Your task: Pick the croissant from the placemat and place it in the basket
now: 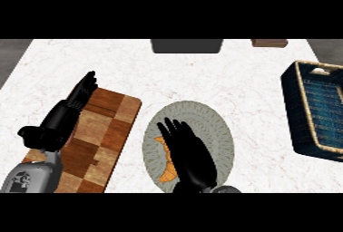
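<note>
Hovering over the croissant [167, 168], the right hand [189, 156] has its fingers straight and spread, grasping nothing; only the pastry's orange left edge shows from under the palm. That croissant lies on the oval grey placemat [213, 121], in its lower left part. Left of the placemat sits a checkered wooden cutting board [100, 136], and the left hand [72, 106] rests above it, fingers straight and released. Well right of the placemat stands the dark blue basket [315, 111] with a tan rim. Beyond the placemat, at the white marble counter [221, 77] far edge, are a dark grey box [186, 45] and a small brown block [269, 43].
</note>
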You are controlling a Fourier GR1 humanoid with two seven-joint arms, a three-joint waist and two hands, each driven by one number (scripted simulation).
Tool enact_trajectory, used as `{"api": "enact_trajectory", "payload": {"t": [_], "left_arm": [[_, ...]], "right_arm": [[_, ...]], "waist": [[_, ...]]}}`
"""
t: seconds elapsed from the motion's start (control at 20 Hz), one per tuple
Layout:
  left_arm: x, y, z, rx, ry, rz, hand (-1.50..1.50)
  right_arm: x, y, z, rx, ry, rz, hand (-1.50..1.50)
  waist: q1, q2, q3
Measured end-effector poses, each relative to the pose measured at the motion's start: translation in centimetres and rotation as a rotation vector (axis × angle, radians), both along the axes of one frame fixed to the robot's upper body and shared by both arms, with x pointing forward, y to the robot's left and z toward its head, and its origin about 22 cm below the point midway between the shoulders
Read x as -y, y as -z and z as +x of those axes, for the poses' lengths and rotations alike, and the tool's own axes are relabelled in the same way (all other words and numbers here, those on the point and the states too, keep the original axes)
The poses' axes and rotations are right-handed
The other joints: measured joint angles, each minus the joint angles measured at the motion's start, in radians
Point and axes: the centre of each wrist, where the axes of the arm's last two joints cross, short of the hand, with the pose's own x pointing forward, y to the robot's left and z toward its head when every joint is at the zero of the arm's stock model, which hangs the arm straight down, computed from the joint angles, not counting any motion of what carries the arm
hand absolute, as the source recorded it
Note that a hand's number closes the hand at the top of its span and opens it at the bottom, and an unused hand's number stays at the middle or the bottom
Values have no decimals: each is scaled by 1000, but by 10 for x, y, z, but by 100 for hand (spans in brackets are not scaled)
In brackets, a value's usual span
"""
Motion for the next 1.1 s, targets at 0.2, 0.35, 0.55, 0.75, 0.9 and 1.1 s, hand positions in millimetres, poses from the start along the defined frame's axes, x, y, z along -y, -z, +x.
{"api": "enact_trajectory", "payload": {"t": [0.2, 0.35, 0.55, 0.75, 0.9, 1.1], "left_arm": [[-9, -6, 4, -3, 2, 4, 0], [-2, -2, 6, -1, 7, 2, 0], [-9, -4, 0, -4, 2, 0, 0], [-11, 0, -3, -2, 2, 5, 0], [-7, 4, -1, -1, 0, 1, 0], [-6, -4, -2, 1, 5, 5, 0]], "right_arm": [[-6, 10, 3, 1, 2, -16, -150], [-11, 17, 6, -5, 7, -29, -150], [-9, 25, 14, -23, 19, -48, -150], [-10, 44, 21, -43, 34, -82, -150], [-11, 47, 26, -58, 38, -94, -150], [-15, 49, 22, -90, 30, -95, -150]], "waist": [[1, 0, 0], [1, 0, 0], [2, 0, 0], [3, 0, 0], [3, 1, 0], [2, 0, 0]]}}
